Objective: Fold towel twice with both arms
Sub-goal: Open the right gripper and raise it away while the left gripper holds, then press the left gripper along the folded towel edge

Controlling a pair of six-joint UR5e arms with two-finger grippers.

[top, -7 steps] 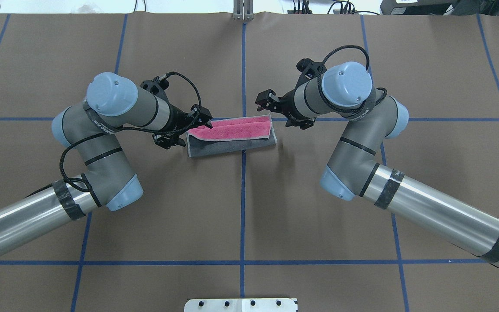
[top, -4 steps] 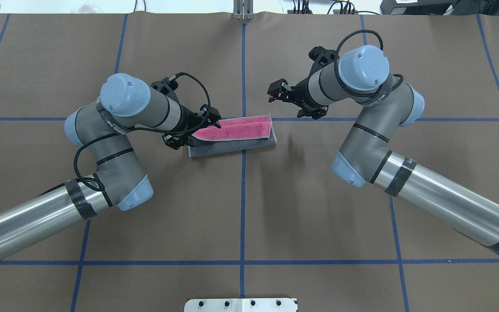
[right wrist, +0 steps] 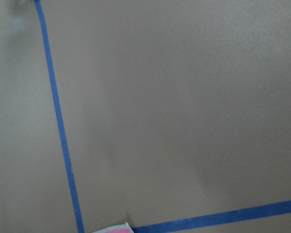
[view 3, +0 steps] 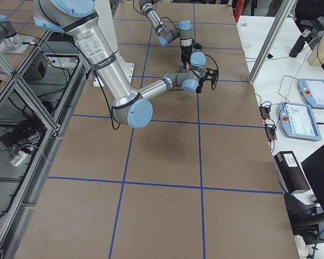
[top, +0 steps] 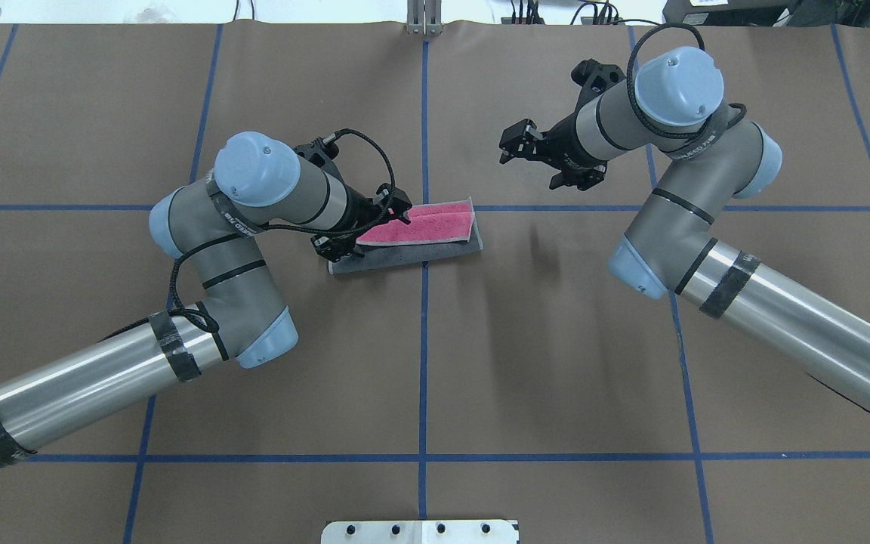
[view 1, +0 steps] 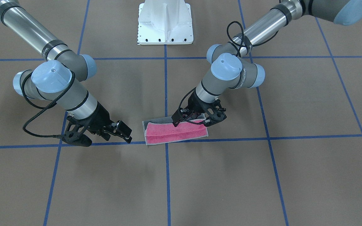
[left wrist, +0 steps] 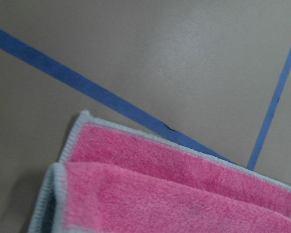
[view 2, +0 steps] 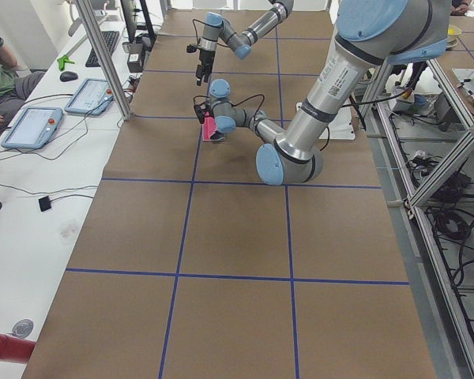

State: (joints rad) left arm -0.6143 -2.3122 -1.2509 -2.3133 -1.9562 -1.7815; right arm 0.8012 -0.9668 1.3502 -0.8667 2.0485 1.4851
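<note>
The towel (top: pixel 435 221) lies folded into a long strip near the table's middle, pink face up, with the dark grey face (top: pixel 382 258) along its near edge. My left gripper (top: pixel 399 211) is open over the strip's left end. In the front view the left gripper (view 1: pixel 178 121) stands over the towel (view 1: pixel 174 132). The left wrist view shows two pink layers (left wrist: pixel 160 194) with pale hems. My right gripper (top: pixel 512 147) is open and empty, raised beyond and to the right of the towel; it also shows in the front view (view 1: pixel 127 134).
The brown table cover carries blue tape grid lines (top: pixel 424 340). The white pedestal base (view 1: pixel 165 22) stands at the robot's side of the table. Tablets (view 2: pixel 31 126) and a seated person are at the operators' bench beyond the table's far edge.
My left gripper has moved to the right over the strip. My right arm has pulled away from the towel's right end, up and to the right.
</note>
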